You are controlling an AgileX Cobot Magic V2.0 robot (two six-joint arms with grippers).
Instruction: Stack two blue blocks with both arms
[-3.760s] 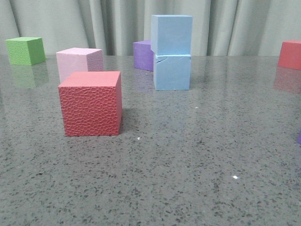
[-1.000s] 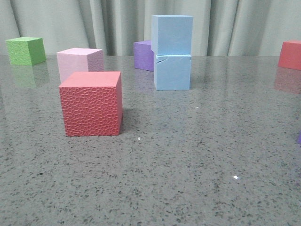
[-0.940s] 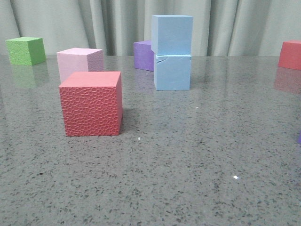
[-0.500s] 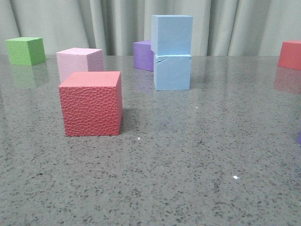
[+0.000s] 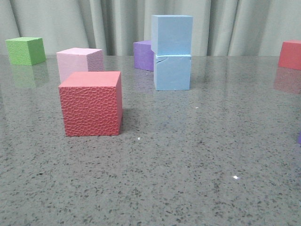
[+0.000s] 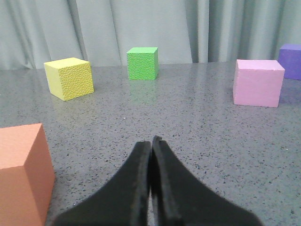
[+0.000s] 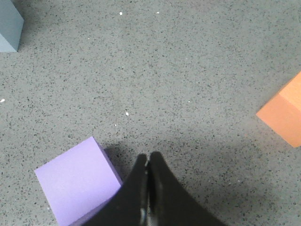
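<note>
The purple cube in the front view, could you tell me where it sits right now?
The purple cube sits far back, centre-left, near the curtain, behind and partly hidden by the stacked blue blocks.

front: low, looks forward along table | left wrist: low, level, shares pink cube and green cube | right wrist: close, looks down
</note>
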